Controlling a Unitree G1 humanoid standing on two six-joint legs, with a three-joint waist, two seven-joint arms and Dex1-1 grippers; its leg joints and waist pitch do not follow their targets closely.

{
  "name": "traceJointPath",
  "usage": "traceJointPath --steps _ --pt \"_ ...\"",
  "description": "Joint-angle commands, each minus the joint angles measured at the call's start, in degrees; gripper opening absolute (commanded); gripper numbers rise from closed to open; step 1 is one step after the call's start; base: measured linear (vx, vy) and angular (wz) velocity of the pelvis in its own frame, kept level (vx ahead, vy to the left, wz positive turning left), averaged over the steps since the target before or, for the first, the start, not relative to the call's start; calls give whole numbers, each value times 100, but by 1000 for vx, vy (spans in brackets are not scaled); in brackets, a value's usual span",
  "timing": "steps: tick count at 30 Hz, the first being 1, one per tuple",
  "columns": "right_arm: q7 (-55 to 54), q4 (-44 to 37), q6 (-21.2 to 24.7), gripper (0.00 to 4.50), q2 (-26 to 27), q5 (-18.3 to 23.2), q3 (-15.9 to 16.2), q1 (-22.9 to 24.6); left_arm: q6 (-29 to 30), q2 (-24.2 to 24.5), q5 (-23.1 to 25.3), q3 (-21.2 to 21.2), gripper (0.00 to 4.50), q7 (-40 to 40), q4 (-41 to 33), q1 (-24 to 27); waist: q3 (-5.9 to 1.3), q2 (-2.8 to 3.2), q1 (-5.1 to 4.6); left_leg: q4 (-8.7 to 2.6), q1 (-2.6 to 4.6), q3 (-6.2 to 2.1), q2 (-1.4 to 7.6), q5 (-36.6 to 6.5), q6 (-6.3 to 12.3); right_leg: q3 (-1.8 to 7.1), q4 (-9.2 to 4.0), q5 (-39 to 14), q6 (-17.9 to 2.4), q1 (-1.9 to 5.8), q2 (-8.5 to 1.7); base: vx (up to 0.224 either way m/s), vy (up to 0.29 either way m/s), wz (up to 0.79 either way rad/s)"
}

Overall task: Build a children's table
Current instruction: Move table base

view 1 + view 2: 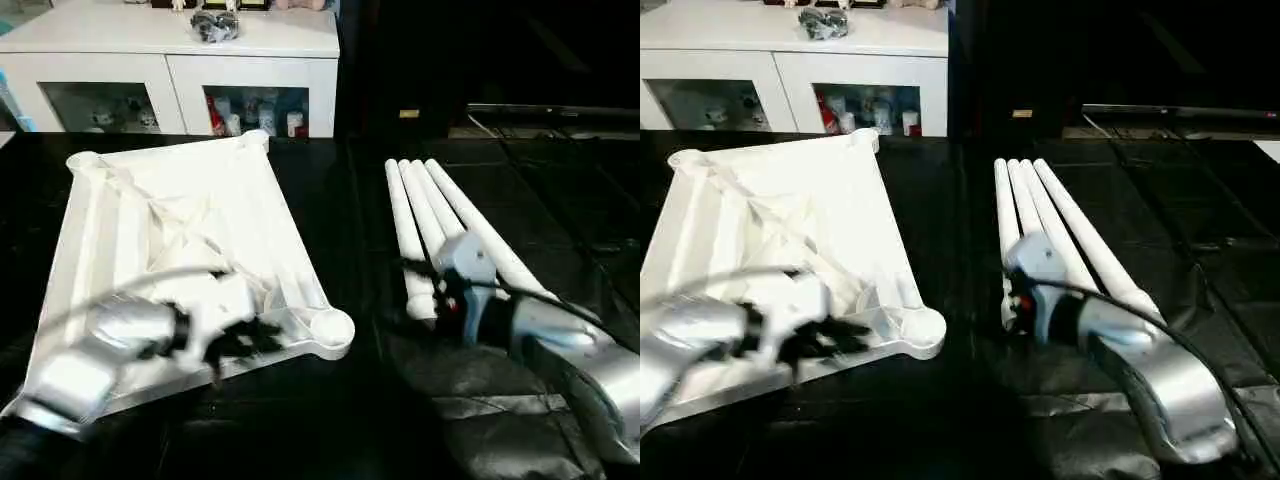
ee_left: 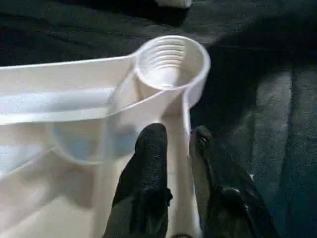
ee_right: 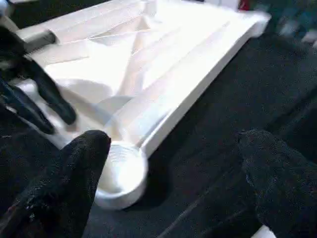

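One white table top [image 1: 190, 240] is lying underside up on the dark floor [image 1: 330, 420], its long axis running away from the robot and leaning slightly to the right, toward a white cabinet [image 1: 170, 60]. Four legs [image 1: 440, 225] are lying side by side right of it, thick ends nearest. Left wrist view is revealing threads inside the near corner socket [image 2: 171, 62]; the left hand [image 2: 176, 144], slightly parted, is straddling the rim empty. Right hand [image 3: 173, 163] is gaping wide, grasping nothing.

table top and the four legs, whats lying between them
Nothing: in the left eye view only a bare strip of black floor separates the table top from the four legs.
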Motion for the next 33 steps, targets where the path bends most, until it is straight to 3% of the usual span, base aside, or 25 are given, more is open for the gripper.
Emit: traceJointPath --steps 1,3,4,8,12,13,15,19,22,24,26,27,29,31,33 --pt "-7 79 -230 450 229 153 -37 -72 130 25 -169 160 127 -3 -323 -1 -277 -16 10 -440 95 -122 338 -880 -52 272 -390 -336 -1160 138 -495 0 0 0" --pt "-118 92 -262 450 341 79 23 -72 247 30 -264 216 145 16 -522 8 -274 -38 8 -448 107 -121 352 -876 -44 269 -387 -328 -1154 136 -476 0 0 0" --pt "-250 103 -152 450 460 64 31 -110 400 20 -359 248 154 30 -701 9 -276 -21 4 -451 113 -120 352 -815 -71 267 -369 -232 -1152 131 -458 0 0 0" --pt "-440 171 -166 450 646 26 20 -198 592 -81 -536 321 177 138 -919 25 -256 -74 1 -465 111 -112 339 -886 -154 272 -375 -318 -1140 136 -463 0 0 0" --pt "-569 257 -33 450 796 15 50 -261 890 -121 -679 335 203 219 -1224 142 -254 -43 1 -458 114 -109 330 -918 -211 280 -380 -348 -1107 134 -454 0 0 0" --pt "-588 242 91 450 812 48 50 -266 918 -125 -686 327 210 236 -1261 169 -254 -68 -5 -459 109 -109 329 -899 -208 279 -386 -315 -1079 141 -447 0 0 0" --pt "-647 241 85 450 790 -66 105 -284 953 -134 -690 309 239 268 -1302 193 -257 -59 0 -456 113 -109 325 -870 -221 281 -383 -291 -1041 142 -438 0 0 0" --pt "-782 288 408 450 974 182 -46 -337 1018 -162 -719 316 256 308 -1316 160 -259 -37 -3 -466 126 -117 325 -966 -283 280 -383 -359 -1021 134 -435 0 0 0" --pt "-1039 409 -34 450 1010 -287 77 -403 1112 -217 -753 335 285 389 -1341 78 -261 4 -12 -470 130 -117 322 -998 -418 276 -377 -308 -1003 121 -424 0 0 0" --pt "-1120 464 -167 450 1021 -429 103 -439 1109 -225 -740 334 290 394 -1344 58 -267 -20 -17 -465 125 -115 315 -1005 -440 277 -376 -264 -990 137 -425 0 0 0" --pt "-1257 538 -18 450 1126 -381 27 -525 1106 -235 -724 325 314 399 -1349 16 -264 17 -24 -465 130 -120 308 -1035 -449 283 -378 -265 -994 139 -424 0 0 0" --pt "-1517 652 -10 450 1139 -603 34 -662 1112 -248 -735 317 324 396 -1354 -24 -266 32 -20 -461 136 -121 310 -1052 -450 282 -376 -244 -1004 136 -420 0 0 0" --pt "-1974 835 381 450 1172 -830 -19 -912 1130 -274 -772 317 329 389 -1359 -98 -268 20 -34 -460 141 -116 290 -952 -527 278 -362 -192 -1037 139 -399 0 0 0" --pt "-2269 1034 969 450 1219 -846 -143 -1169 1156 -301 -835 346 367 381 -1352 -179 -260 33 -33 -455 145 -112 279 -979 -560 284 -360 -257 -1032 138 -389 0 0 0" --pt "-2334 1257 1167 450 1214 -893 -190 -1363 1196 -299 -845 366 377 401 -1336 -228 -259 34 -35 -450 131 -113 280 -1034 -579 288 -359 -285 -1005 148 -400 0 0 0"
